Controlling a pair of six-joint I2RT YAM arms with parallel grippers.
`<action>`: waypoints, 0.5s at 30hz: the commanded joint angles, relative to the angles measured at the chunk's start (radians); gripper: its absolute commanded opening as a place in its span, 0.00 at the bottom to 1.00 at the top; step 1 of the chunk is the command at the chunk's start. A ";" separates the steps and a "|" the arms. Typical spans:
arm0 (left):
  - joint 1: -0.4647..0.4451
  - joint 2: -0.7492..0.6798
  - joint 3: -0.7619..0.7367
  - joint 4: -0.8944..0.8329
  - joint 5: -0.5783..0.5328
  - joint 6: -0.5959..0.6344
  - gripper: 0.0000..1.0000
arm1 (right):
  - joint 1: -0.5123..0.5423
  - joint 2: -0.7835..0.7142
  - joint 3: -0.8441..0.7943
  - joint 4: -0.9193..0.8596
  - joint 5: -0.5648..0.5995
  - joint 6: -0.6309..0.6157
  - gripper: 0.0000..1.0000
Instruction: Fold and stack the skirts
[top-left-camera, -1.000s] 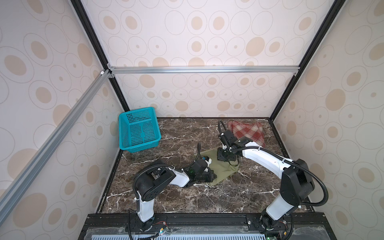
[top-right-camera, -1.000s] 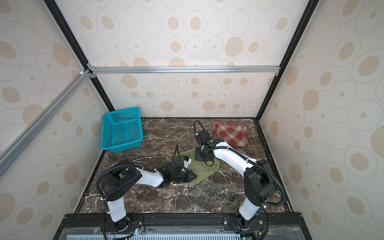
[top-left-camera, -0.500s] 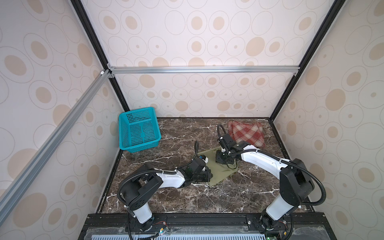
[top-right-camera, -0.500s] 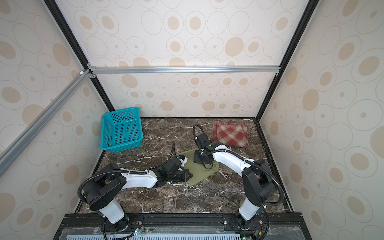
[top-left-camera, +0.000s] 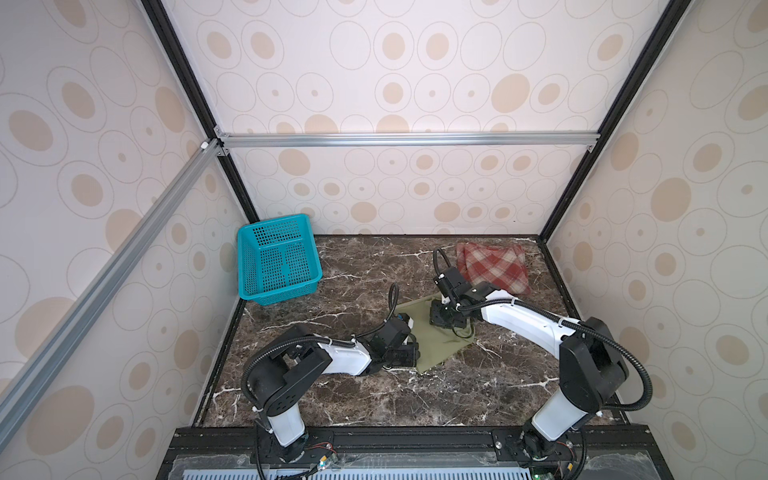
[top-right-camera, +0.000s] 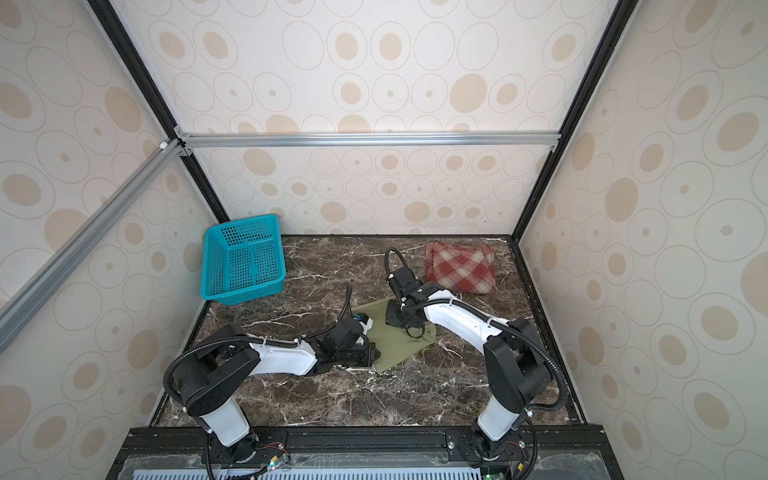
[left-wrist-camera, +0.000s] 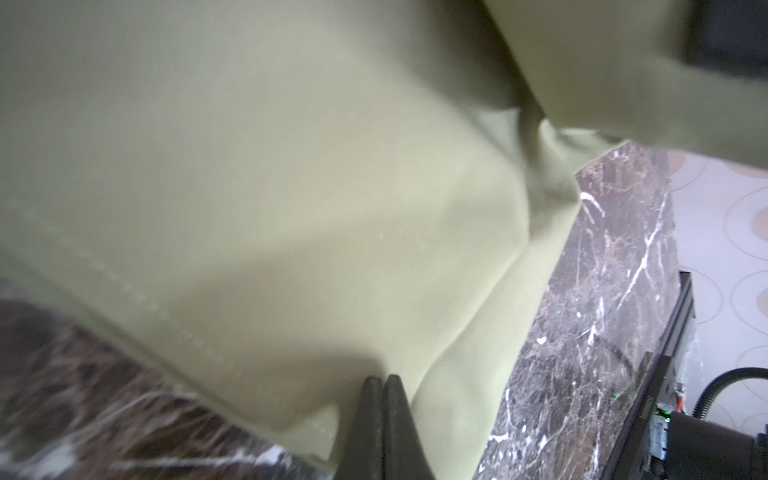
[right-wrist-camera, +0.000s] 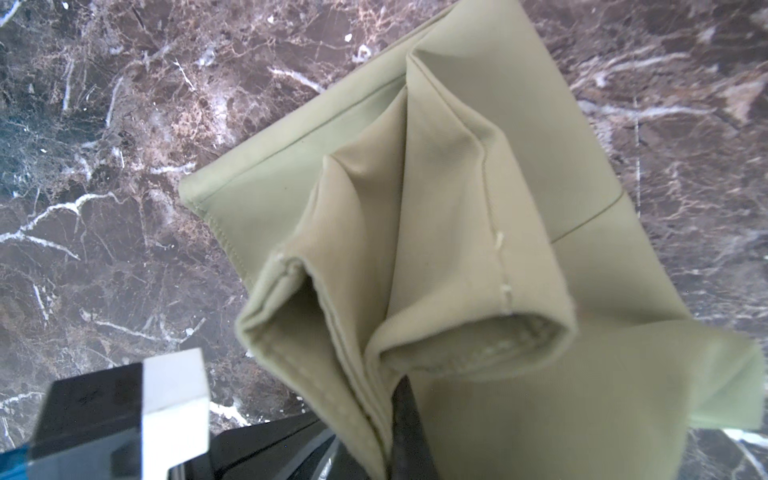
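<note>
The olive-green skirt (top-left-camera: 441, 347) (top-right-camera: 401, 347) lies partly folded at the middle of the marble table. My right gripper (top-left-camera: 441, 319) (top-right-camera: 397, 319) points down over its far part. In the right wrist view this gripper (right-wrist-camera: 401, 386) is shut on a bunched, lifted edge of the olive skirt (right-wrist-camera: 478, 124). My left gripper (top-left-camera: 415, 356) (top-right-camera: 376, 356) lies low at the skirt's near-left edge. It is shut (left-wrist-camera: 382, 380), its tips against the olive cloth (left-wrist-camera: 291, 187), and no cloth shows between them. The red-and-cream plaid skirt (top-left-camera: 492, 268) (top-right-camera: 461, 268) lies folded at the back right.
A teal perforated basket (top-left-camera: 276, 259) (top-right-camera: 241, 257) stands at the back left against the wall. Patterned walls close the table on three sides. A black rail (top-left-camera: 415, 436) runs along the front edge, where both arm bases stand.
My right gripper has barely moved with its fold of the olive skirt. The left arm's elbow has swung down and left, while its gripper stays at the skirt's near-left edge.
</note>
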 joint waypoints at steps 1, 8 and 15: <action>-0.003 0.034 -0.015 0.045 0.015 -0.018 0.00 | 0.027 0.001 0.038 -0.012 0.011 0.026 0.00; -0.010 0.050 -0.035 0.092 0.030 -0.040 0.00 | 0.051 0.046 0.041 0.022 -0.007 0.057 0.00; -0.012 0.049 -0.062 0.135 0.037 -0.063 0.00 | 0.074 0.091 0.035 0.069 -0.014 0.088 0.00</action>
